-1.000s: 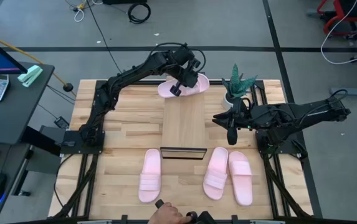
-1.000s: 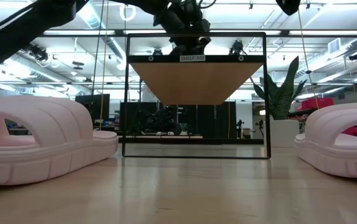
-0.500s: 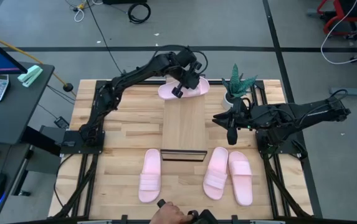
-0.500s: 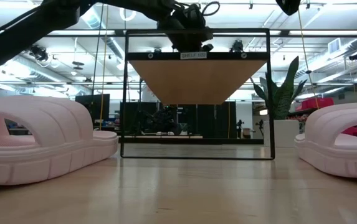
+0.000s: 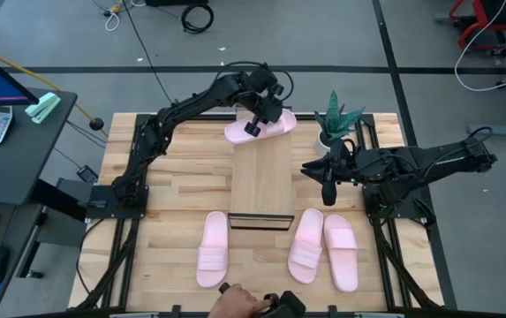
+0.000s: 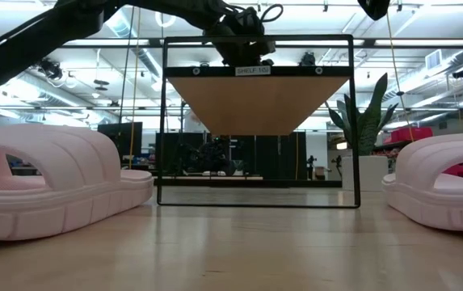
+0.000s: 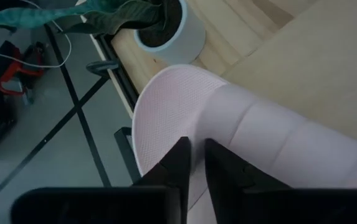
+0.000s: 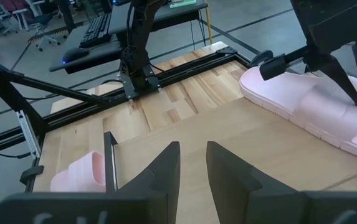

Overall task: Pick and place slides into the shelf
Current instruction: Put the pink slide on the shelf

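One pale pink slide (image 5: pixel 275 124) lies crosswise on the far end of the light-wood shelf (image 5: pixel 261 177), its ends just past both long edges. My left gripper (image 5: pixel 254 124) stands over it, starting to open on it, as the left wrist view (image 7: pixel 194 155) shows. Three more slides lie sole-down on the table near the shelf's near end: one on the left (image 5: pixel 213 249), two on the right (image 5: pixel 305 246) (image 5: pixel 343 252). My right gripper (image 5: pixel 328 184) waits open to the right of the shelf, touching nothing. The low view shows the shelf board (image 6: pixel 255 101) from below, in its black frame. My left gripper has the slide between its two fingers at the edge of the wide strap (image 7: pixel 194 132). The fingers (image 8: pixel 343 81) come from above, pointing down and slanting, and lie at the strap's edge. The slide lies flat on the shelf's far end.
A potted plant (image 5: pixel 336 124) stands at the far right, close to the end of the slide on the shelf. A person's hand (image 5: pixel 239 306) shows at the table's near edge. Bare tabletop lies left of the shelf (image 5: pixel 182 177). A desk with a calculator stands beyond the table's left edge.
My left gripper, starting to open on the slide, has sunk slightly, and the slide still lies on the shelf's far end. In the low view the shelf's black frame has grown a little wider. The right arm has kept still.
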Available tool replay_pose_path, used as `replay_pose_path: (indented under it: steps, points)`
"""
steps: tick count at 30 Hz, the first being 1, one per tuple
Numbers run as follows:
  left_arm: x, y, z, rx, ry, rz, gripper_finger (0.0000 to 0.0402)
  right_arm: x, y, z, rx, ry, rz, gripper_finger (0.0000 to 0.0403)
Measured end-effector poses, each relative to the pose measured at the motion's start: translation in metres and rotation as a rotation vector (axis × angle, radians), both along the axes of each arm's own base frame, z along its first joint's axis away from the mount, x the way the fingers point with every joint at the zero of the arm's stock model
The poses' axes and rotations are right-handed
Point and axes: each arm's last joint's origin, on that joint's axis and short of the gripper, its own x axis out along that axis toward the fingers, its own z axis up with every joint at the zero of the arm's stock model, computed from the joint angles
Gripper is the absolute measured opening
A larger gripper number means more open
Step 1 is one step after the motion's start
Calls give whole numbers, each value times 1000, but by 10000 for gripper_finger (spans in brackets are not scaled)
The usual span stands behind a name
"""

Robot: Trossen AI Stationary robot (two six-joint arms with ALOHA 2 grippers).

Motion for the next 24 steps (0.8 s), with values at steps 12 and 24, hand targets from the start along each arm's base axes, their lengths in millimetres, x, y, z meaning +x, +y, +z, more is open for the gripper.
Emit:
replay_pose_path:
  steps: [12, 24]
  points:
    - [1, 4, 2, 20, -28, 21, 116, 0, 0, 0, 0, 0, 0, 85]
    - [4, 12, 11, 198, -46, 220, 168, 0, 0, 0, 1, 0, 0, 85]
